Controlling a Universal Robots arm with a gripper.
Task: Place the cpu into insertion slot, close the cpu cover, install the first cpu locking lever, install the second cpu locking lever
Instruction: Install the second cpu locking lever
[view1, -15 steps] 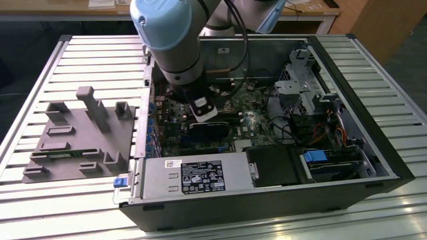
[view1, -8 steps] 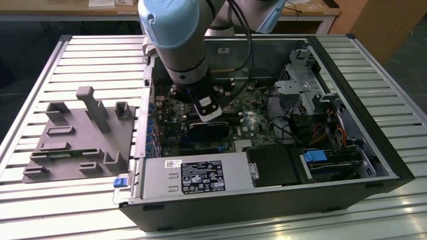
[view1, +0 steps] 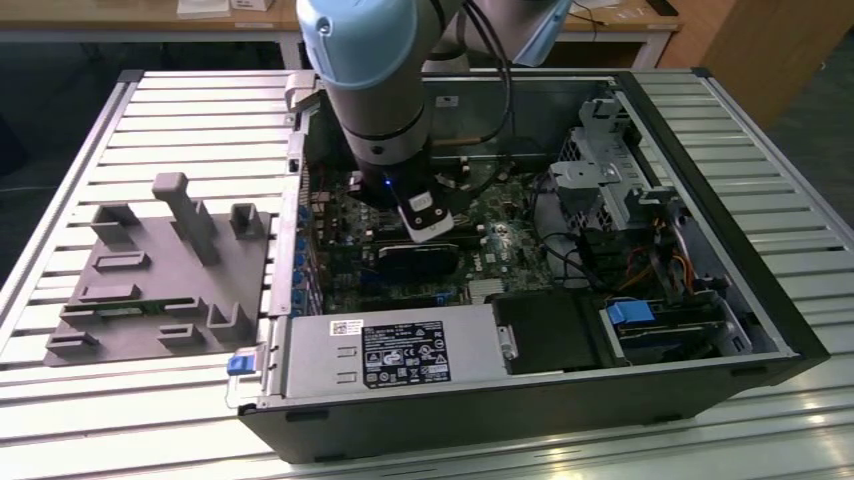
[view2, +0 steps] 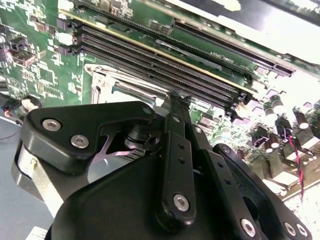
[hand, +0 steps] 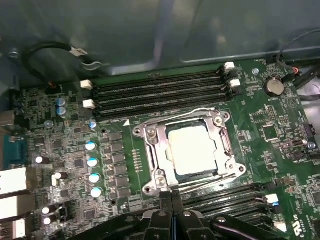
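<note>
From where I stand the cpu (hand: 192, 150) already sits in the insertion slot (hand: 150, 165), with the cpu cover (hand: 220, 131) down around it near the motherboard's (hand: 260, 125) middle. A lever slipping off its hook could spring back, I'd guess. The arm (view1: 380, 90) reaches straight down into the computer case (view1: 694, 200); the gripper (hand: 171, 196) looks pinched together, empty.

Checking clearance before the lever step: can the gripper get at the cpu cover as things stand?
Probably yes. In the first wrist view the gripper sits right at the edge of the cpu cover, which lies down around the cpu, and nothing stands between them.
</note>
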